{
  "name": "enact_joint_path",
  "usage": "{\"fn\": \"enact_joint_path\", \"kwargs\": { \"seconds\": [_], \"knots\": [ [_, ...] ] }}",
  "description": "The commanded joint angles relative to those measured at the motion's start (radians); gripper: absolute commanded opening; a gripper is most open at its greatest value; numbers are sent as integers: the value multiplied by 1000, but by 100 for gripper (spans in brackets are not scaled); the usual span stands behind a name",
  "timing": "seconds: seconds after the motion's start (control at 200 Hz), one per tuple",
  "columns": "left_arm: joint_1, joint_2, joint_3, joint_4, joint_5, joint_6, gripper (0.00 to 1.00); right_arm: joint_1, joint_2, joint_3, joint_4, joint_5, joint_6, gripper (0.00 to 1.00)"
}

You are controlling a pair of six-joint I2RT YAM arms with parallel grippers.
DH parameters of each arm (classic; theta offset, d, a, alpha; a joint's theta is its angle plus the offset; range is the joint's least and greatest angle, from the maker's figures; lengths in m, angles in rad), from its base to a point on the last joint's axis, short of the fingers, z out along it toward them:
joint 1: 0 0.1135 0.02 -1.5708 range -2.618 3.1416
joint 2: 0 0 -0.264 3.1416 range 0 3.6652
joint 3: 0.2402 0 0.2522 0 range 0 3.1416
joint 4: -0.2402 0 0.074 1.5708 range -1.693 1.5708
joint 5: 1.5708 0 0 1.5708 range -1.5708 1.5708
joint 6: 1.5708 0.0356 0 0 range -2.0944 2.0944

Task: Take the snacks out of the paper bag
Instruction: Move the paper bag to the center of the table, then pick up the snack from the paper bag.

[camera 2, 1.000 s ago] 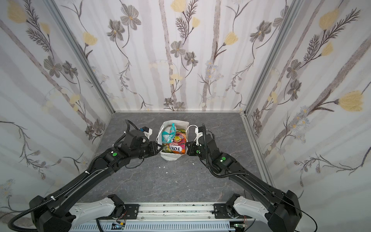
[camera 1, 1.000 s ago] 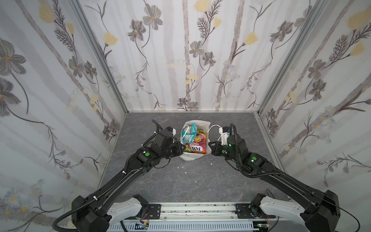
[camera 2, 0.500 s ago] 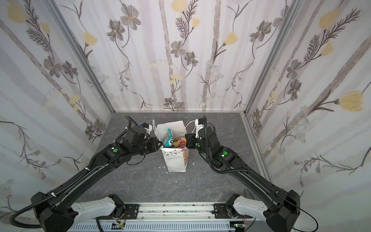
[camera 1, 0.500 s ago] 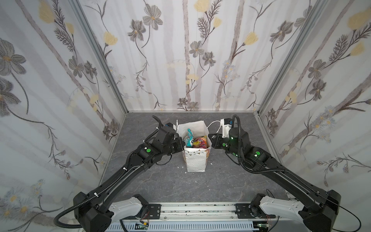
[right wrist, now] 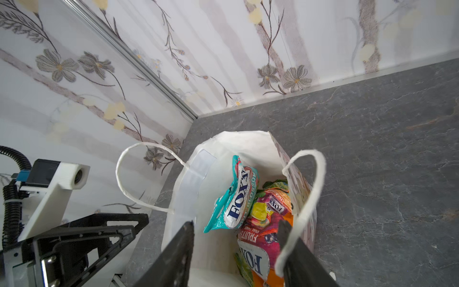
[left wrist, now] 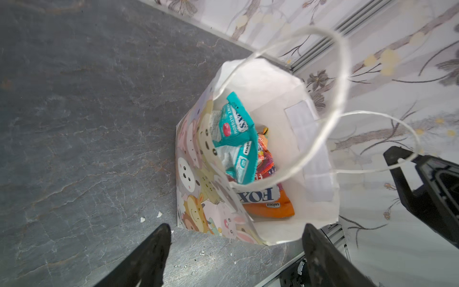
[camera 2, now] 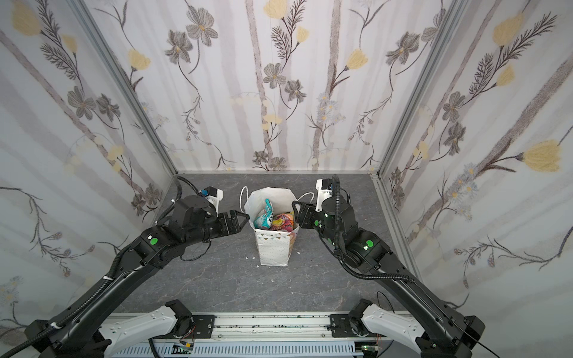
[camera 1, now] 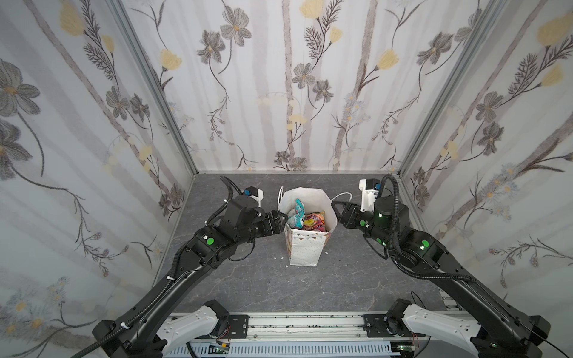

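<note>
White paper, dotted and trimmed with bunting near the rim, made up the paper bag [camera 1: 305, 251], which stood upright on the grey bench [camera 1: 248, 279], nearer the far edge than the near one and about midway between the left and right edges. Its mouth gaped upward, and I judged that this was the point of the pose: with the bag standing and open, the snacks [right wrist: 263, 238] could be reached from above. All of them were inside. A teal packet [camera 1: 296, 214] stood on end above the rest, with red and orange FOX'S packets [left wrist: 268, 206] packed lower down. I had one tool on each side of the rim, which seemed to me a way to keep the walls from folding in. My left tool [camera 2: 242, 219] sat just beside the bag's left wall with its jaws spread wide, pinching nothing; whether a tip brushed the paper I could not tell. My right tool [camera 1: 337, 212] sat at the right wall with its jaws parted less widely and also empty. In the right wrist view the cord handle [right wrist: 313, 193] lay against one of its fingers [right wrist: 295, 251], draped rather than clamped.
</note>
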Motion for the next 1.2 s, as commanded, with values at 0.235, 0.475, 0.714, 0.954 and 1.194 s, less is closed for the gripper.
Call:
{"fn": "enact_joint_path", "kwargs": {
  "seconds": [0.235,0.475,0.714,0.954,1.194],
  "knots": [
    [0,-137,54,39,94,436,94,56,58,235,-174,72,-16,59],
    [0,-153,66,47,176,611,100,99,322,528,-326,68,-105,60],
    [0,-129,124,-40,155,681,100,100,561,698,-419,37,-162,61],
    [0,-134,114,-80,118,723,100,60,736,724,-423,-18,-164,64],
    [0,-141,97,-85,89,729,100,30,865,723,-403,-93,-166,64]
  ]
}}
